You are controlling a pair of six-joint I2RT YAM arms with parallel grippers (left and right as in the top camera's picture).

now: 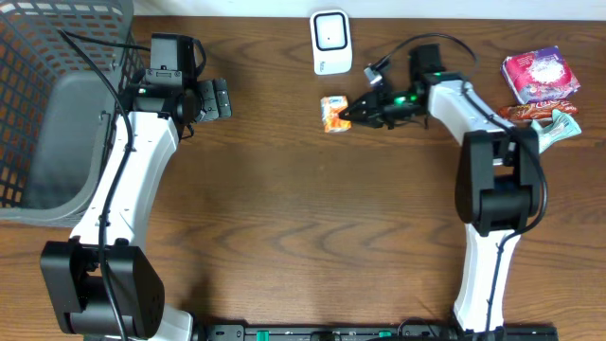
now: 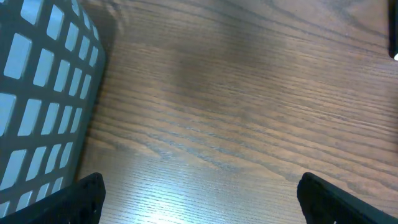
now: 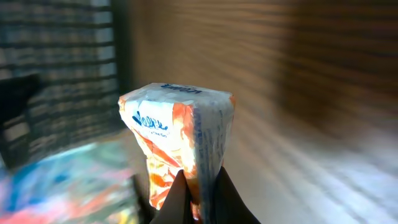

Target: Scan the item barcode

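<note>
Orange-and-white packet [image 1: 335,114] pinched in the right gripper [image 1: 352,114], at 6 o'clock of the white scanner [image 1: 331,42].
The right jaws are closed narrowly on the packet's end; the left gripper [image 1: 216,98] is spread wide and empty. One grey basket [image 1: 38,57] is seen at 9 o'clock and three packaged items [image 1: 540,74] at 2 o'clock, on a brown wooden table [image 1: 312,218].

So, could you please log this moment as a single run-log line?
task: scan barcode | right gripper: shut on orange packet | left gripper: open, empty | white scanner: near packet, apart
</note>
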